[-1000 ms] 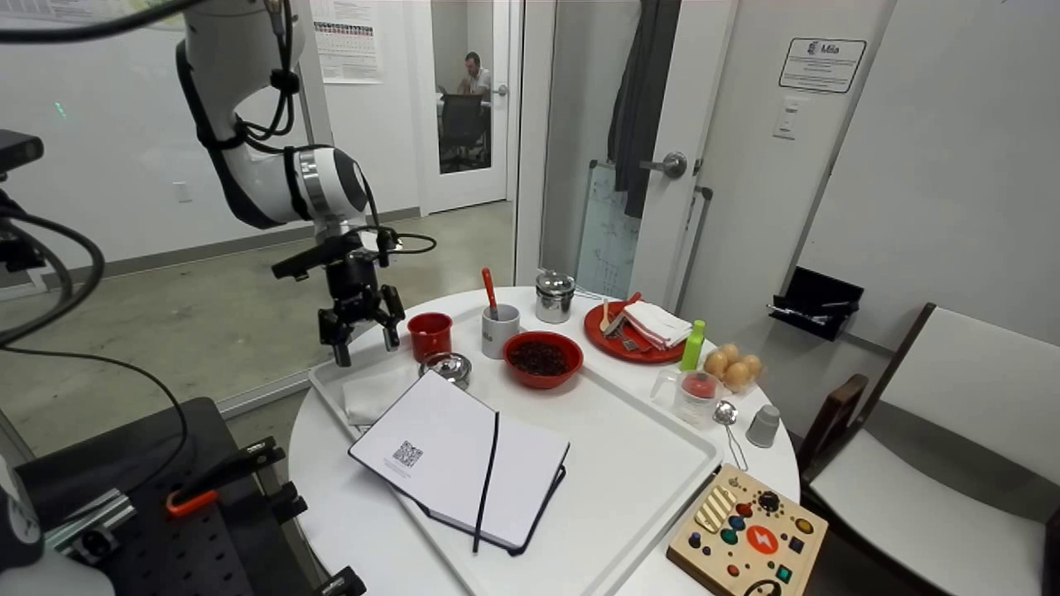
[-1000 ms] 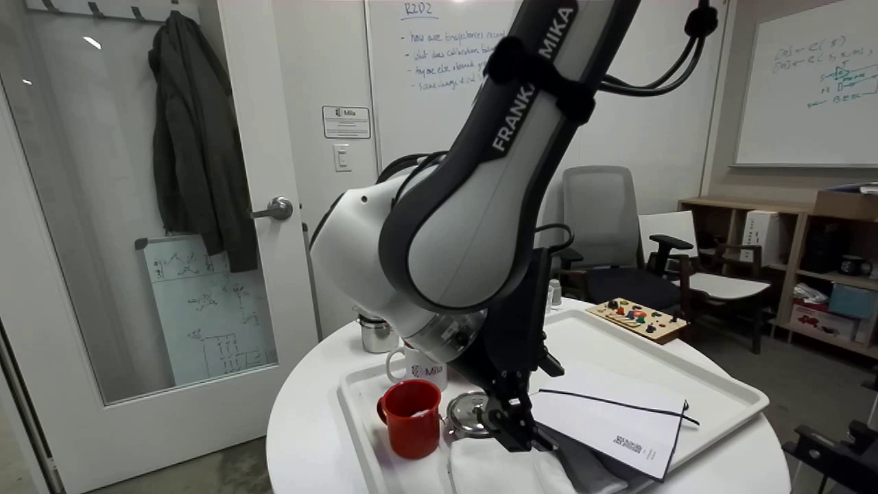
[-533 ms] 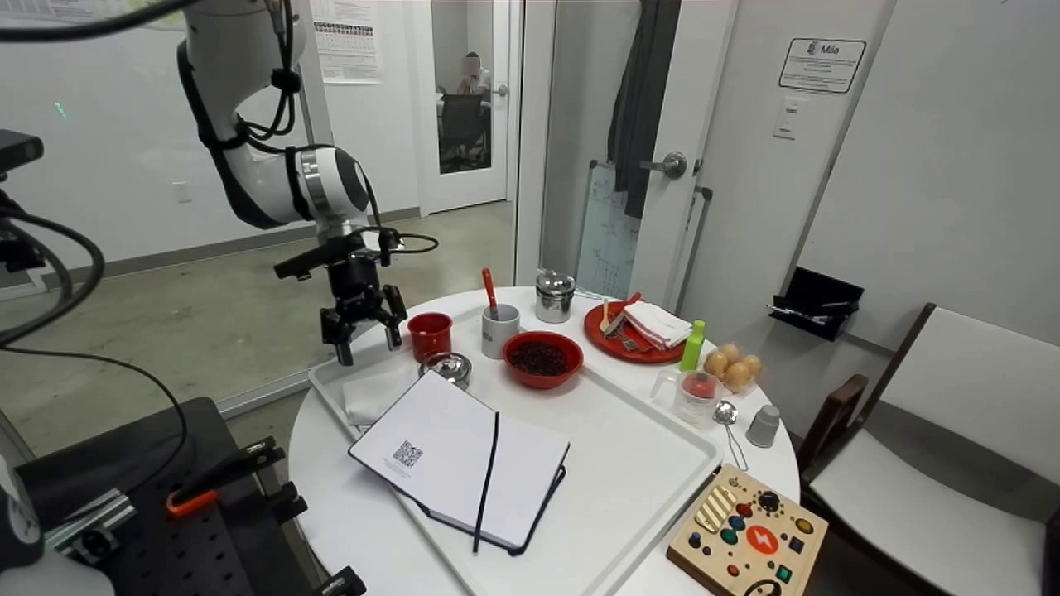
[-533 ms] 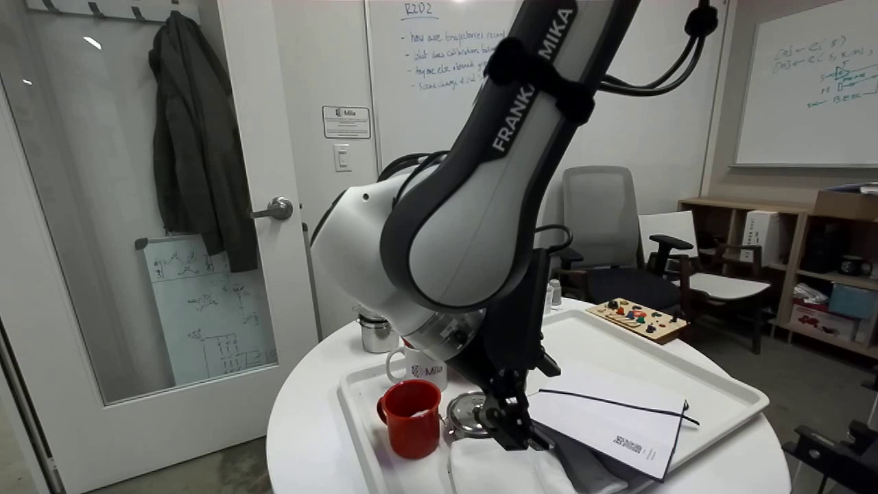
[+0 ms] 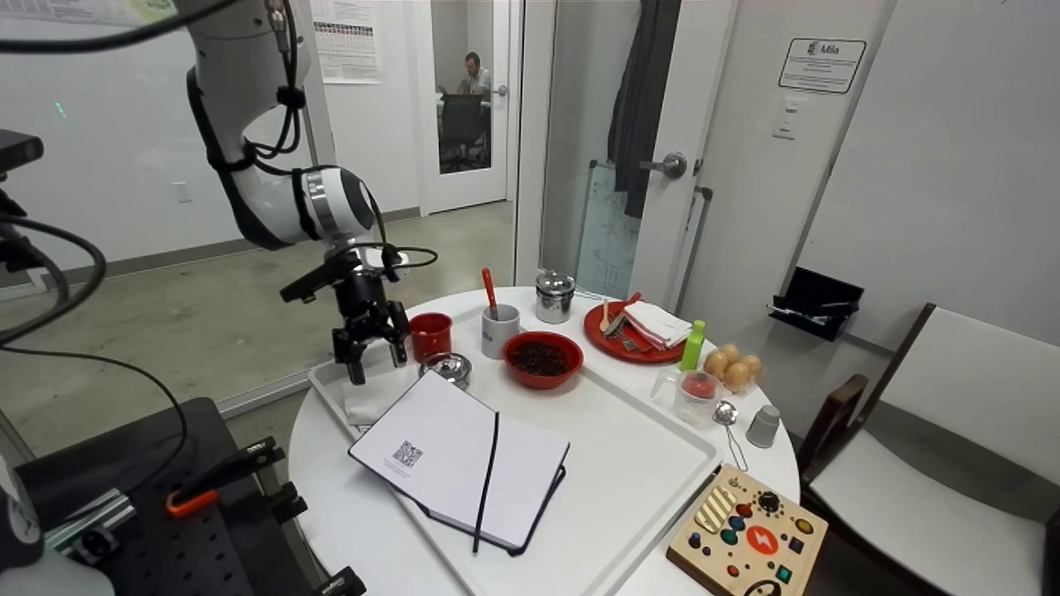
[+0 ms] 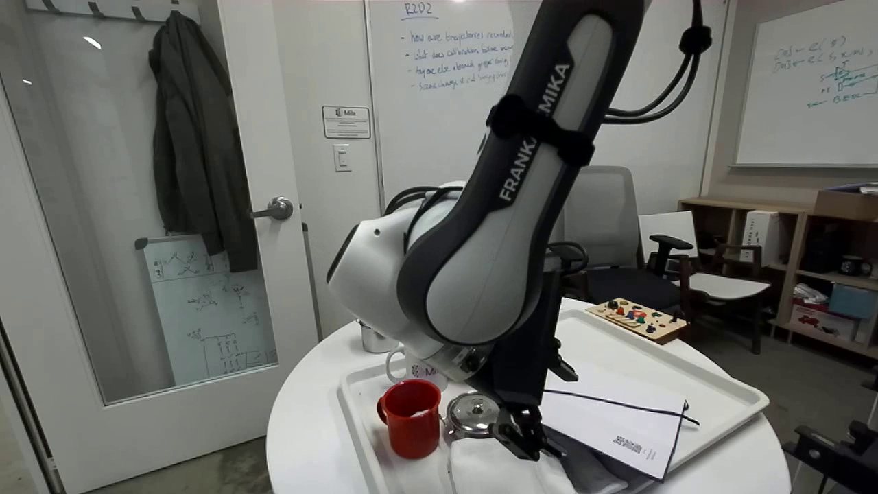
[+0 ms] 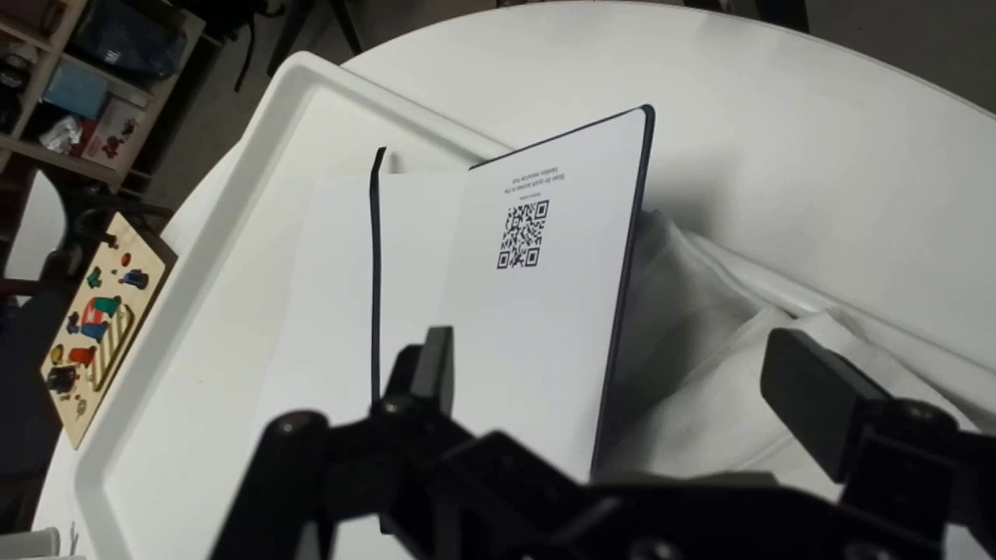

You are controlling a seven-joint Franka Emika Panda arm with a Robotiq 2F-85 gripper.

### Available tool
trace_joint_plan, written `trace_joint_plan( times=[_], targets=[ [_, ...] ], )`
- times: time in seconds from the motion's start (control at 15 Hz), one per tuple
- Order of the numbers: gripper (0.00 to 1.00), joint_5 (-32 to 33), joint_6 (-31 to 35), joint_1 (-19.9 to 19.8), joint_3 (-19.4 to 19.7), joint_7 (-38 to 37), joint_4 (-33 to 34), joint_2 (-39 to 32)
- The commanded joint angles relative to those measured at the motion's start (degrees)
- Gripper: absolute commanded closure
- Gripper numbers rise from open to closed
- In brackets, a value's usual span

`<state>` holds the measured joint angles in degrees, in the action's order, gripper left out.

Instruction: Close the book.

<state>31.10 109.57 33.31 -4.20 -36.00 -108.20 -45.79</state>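
The book [image 5: 447, 459] lies open on the tray, white pages up, with dark navy edges. A black band [image 5: 489, 488] runs across its pages. The leaf with the printed code is tilted up, its outer edge raised towards my gripper. The book also shows in an exterior view [image 6: 610, 415] and in the wrist view [image 7: 560, 334]. My gripper [image 5: 378, 366] is open and empty, above the white cloth beside that raised edge; it also shows in an exterior view [image 6: 545, 453]. In the wrist view the raised edge runs between the spread fingers of the gripper [image 7: 611, 358], apart from both.
The white tray [image 5: 638, 455] sits on a round table. A white cloth [image 5: 368, 397] lies below my gripper. A red mug [image 5: 430, 338], a metal lidded pot [image 5: 447, 366], a white mug [image 5: 498, 338] and a red bowl [image 5: 542, 382] stand close by. A puzzle board [image 5: 749, 538] lies beyond the tray.
My gripper has moved down towards the cloth and a little towards the book. It stays open. The book has not moved.
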Motion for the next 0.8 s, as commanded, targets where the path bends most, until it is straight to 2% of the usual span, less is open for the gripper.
trace_joint_plan(
  times=[0.0,0.27,0.73],
  targets=[
    [0.0,1.4,-1.7,1.9,1.9,-3.6,3.2,-3.2],
    [0.0,2.2,-4.2,2.9,3.3,-5.6,5.6,-6.1],
    [0.0,1.5,-6.4,1.8,4.4,-5.1,9.4,-10.6]
  ],
)
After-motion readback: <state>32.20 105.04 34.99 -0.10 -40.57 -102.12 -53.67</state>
